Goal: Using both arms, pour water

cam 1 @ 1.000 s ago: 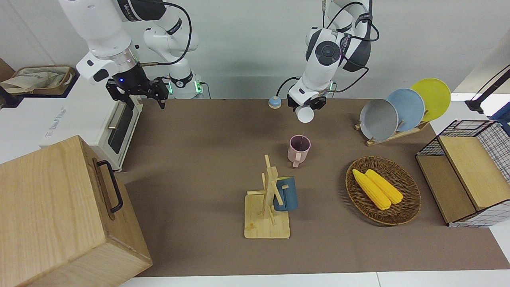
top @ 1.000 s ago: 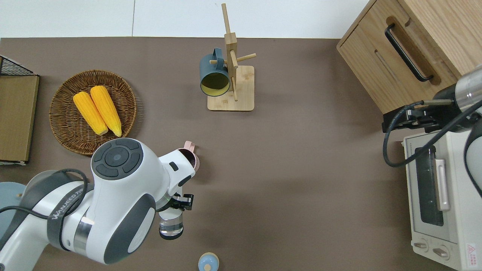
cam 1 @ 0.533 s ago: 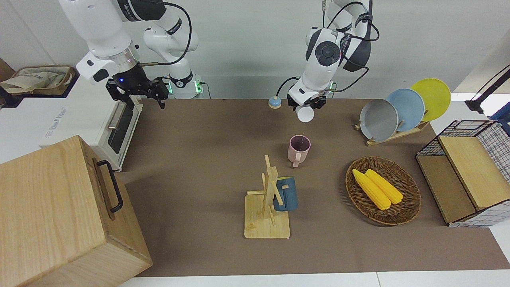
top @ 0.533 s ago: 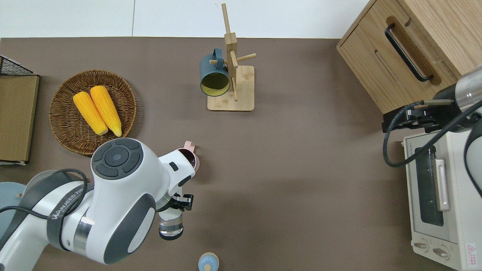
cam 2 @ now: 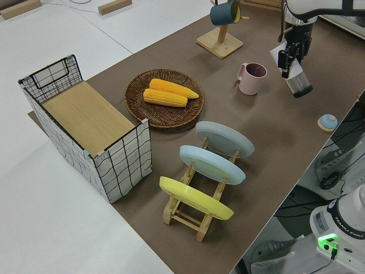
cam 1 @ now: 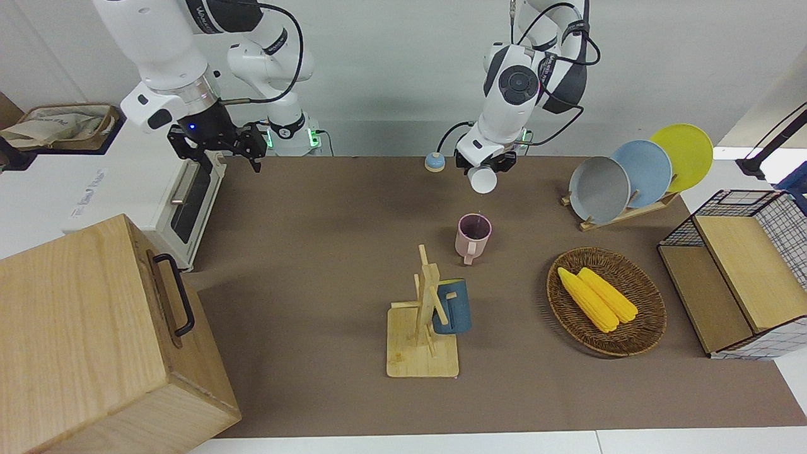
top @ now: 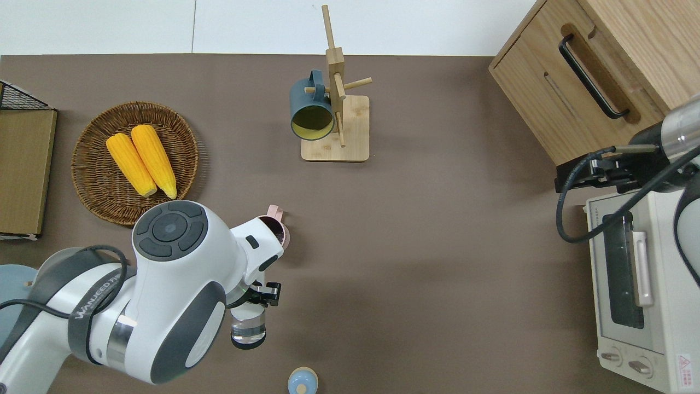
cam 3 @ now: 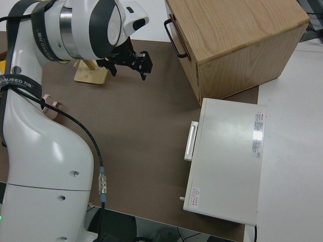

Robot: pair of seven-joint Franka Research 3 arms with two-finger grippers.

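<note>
Near pink mug (cam 1: 473, 234), left tool (cam 1: 485, 169) tilts glass (cam 1: 483, 181).

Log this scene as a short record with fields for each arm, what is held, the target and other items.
left gripper: shut on a tilted clear bottle, above the table, nearer the robots than the pink mug
right gripper: parked, jaws open
target: pink mug, upright on the table
stream: too faint to confirm
cap: blue, on the table
other: blue mug on wooden rack; corn in basket
</note>
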